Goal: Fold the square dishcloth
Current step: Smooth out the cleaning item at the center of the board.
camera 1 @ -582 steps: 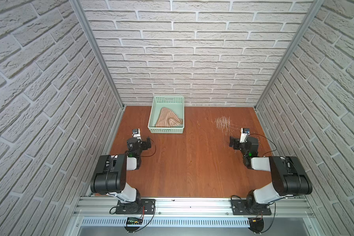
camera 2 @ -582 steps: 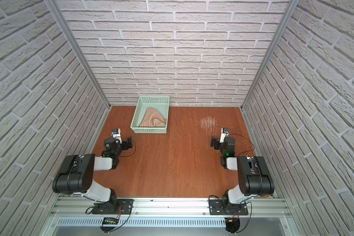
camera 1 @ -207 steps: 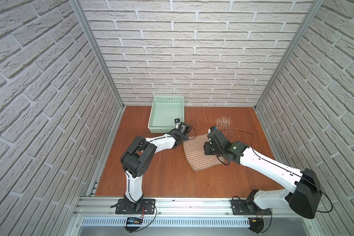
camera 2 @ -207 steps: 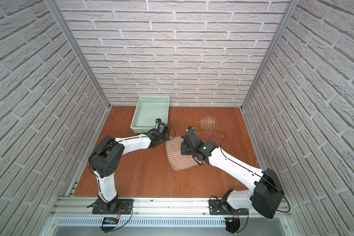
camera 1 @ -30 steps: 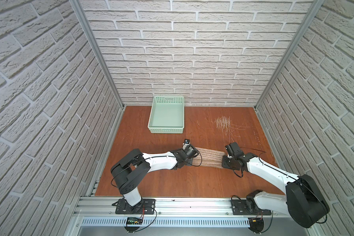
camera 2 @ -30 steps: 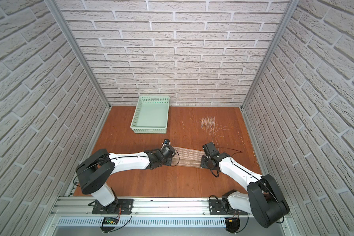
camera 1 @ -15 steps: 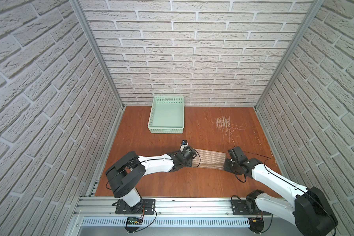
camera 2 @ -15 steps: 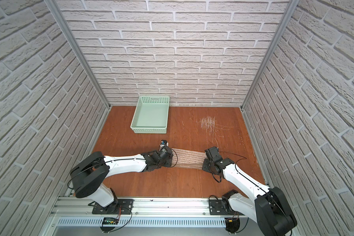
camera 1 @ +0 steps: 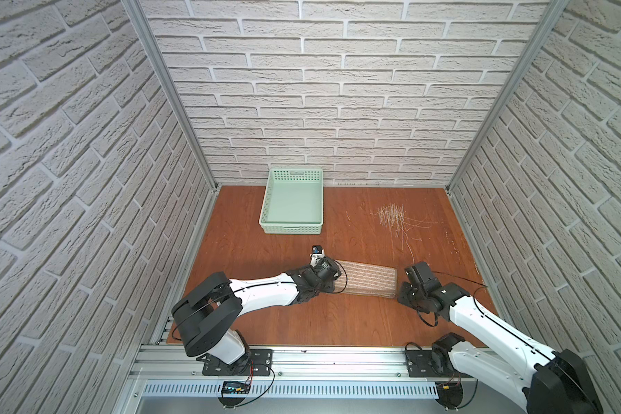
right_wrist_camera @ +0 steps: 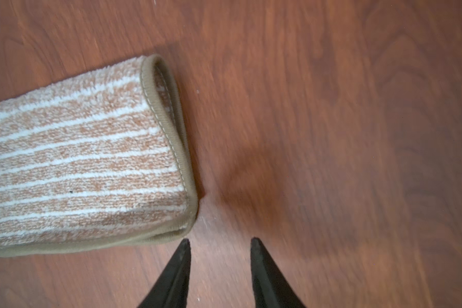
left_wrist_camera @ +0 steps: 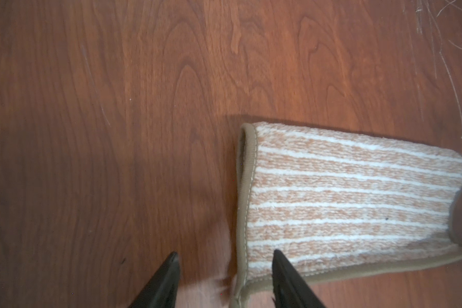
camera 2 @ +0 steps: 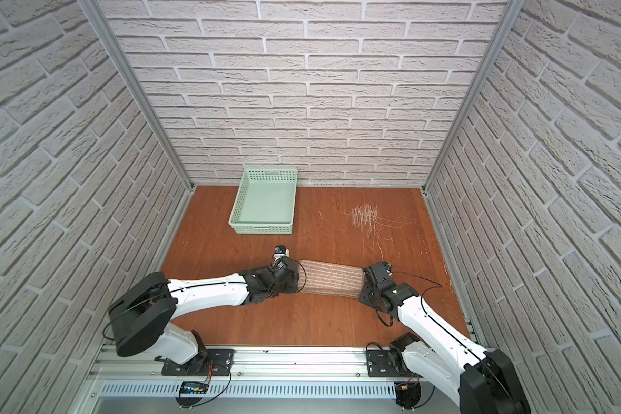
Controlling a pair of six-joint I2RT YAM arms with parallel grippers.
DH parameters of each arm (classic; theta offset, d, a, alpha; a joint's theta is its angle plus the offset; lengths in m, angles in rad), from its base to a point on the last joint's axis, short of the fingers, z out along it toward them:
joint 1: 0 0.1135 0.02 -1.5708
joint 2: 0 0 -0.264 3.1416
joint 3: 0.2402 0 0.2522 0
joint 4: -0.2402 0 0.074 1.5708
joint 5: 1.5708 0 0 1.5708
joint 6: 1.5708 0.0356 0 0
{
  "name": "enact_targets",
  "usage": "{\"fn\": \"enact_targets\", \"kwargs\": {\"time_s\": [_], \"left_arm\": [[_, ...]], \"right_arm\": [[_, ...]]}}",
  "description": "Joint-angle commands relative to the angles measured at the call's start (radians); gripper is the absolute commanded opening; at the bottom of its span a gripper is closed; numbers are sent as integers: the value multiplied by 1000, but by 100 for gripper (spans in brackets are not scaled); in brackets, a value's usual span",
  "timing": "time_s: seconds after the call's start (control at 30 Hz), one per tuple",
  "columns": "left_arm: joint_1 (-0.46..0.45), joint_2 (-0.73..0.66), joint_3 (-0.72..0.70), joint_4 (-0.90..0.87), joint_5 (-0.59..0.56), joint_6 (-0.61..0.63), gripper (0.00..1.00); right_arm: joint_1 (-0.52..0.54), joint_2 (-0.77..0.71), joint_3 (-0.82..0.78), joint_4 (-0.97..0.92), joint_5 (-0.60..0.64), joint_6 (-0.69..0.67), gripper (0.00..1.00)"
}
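I see the square dishcloth (camera 1: 366,279) lying doubled on the table (camera 1: 302,322). Its long axis runs from the left gripper (left_wrist_camera: 225,254) to the right gripper (right_wrist_camera: 219,240). Both jaws stand partly open, holding nothing. The left one overlaps a corner, possibly touching; the right sits just beside its end.

The dishcloth (camera 1: 366,279) (camera 2: 330,279) is tan-brown terry with thin cream stripes running lengthwise and a darker brown bound edge. It lies flat on the desk (camera 1: 302,322), folded in half into a long narrow rectangle (two layers show at each short end (left_wrist_camera: 244,186) (right_wrist_camera: 168,128)). The fold runs along its far long side, and the bound edges are stacked along the near one. It sits slightly askew in the desk's front half, between the left and right edges.
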Motion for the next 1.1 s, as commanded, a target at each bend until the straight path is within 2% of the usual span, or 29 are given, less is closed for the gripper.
{"fn": "enact_targets", "kwargs": {"time_s": [0.0,0.07,0.23,0.33,0.5,0.67,1.07], "left_arm": [[-2,-13,28,-35,26,-28,56],[1,-6,40,-47,43,-28,56],[11,32,70,-50,87,-21,47],[15,59,84,-46,109,-15,47],[26,99,92,-46,135,-15,54],[32,130,97,-52,165,-17,51],[31,145,94,-70,213,-37,31]], "right_arm": [[8,-66,38,-69,43,47,41],[8,-86,41,-52,17,55,42],[8,-41,38,37,-36,74,42],[8,15,36,104,-59,85,42],[8,94,35,159,-54,84,46],[9,156,10,208,-76,91,48],[11,120,-64,214,-115,126,29]]}}
